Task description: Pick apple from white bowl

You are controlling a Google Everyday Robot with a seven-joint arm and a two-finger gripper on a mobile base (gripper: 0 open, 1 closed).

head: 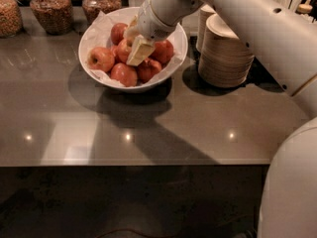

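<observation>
The white bowl [148, 87], wide and lined with crinkled white paper, stands at the back middle of the grey counter [148, 128]. It holds several red apples. My gripper [135, 47] reaches down into the bowl from the upper right, among the apples near its middle. It is right against an apple with a paler side [123, 48], which it partly hides. I cannot tell whether it holds that apple. Deeper red apples lie at the left [101, 58], front [124, 74] and right [164, 51].
Two stacks of cream disposable bowls [225, 53] stand just right of the white bowl, under my arm. Three glass jars of dry food [49, 9] line the back left. The counter's front edge [148, 163] runs across the view, and my base shows at the lower right.
</observation>
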